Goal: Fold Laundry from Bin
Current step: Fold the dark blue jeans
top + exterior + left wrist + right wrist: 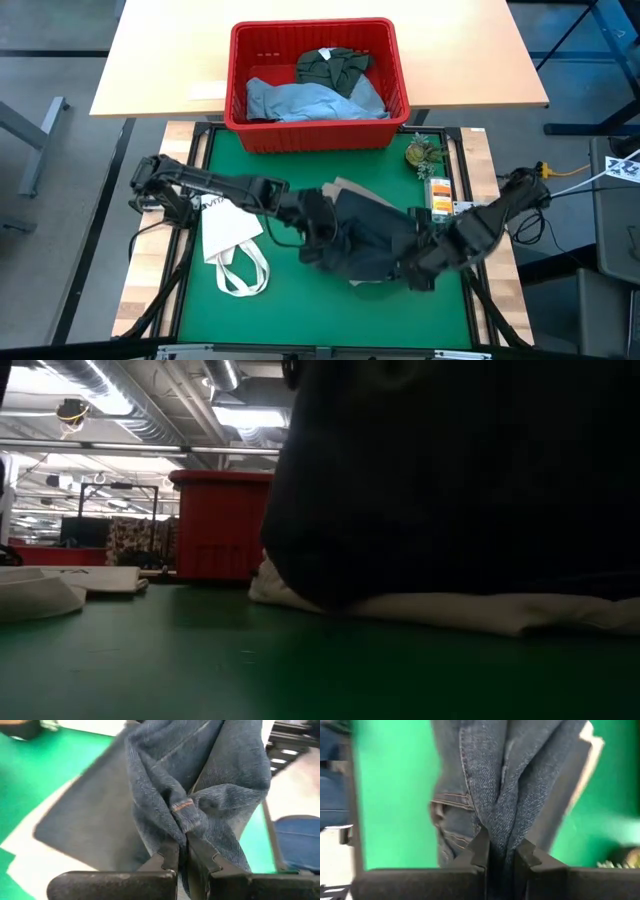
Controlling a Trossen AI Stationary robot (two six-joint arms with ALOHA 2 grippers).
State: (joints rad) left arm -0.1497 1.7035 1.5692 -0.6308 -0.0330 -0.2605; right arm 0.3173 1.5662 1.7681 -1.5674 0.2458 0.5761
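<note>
Wrist views: left gripper [182,857] and right gripper [501,855] each clenched on dark jeans [370,240], likely to spread them mid-mat. More laundry [310,98] waits in the bin [240,85] at the mat's far edge.

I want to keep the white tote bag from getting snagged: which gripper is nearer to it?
Left. The left gripper, shut on the dark jeans, is just beside the white tote bag; the right gripper grips the jeans' far side.

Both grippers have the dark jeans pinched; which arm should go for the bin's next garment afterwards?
Probably the left. The left gripper holds the dark jeans nearer the red bin; the right gripper sits farther toward the front.
</note>
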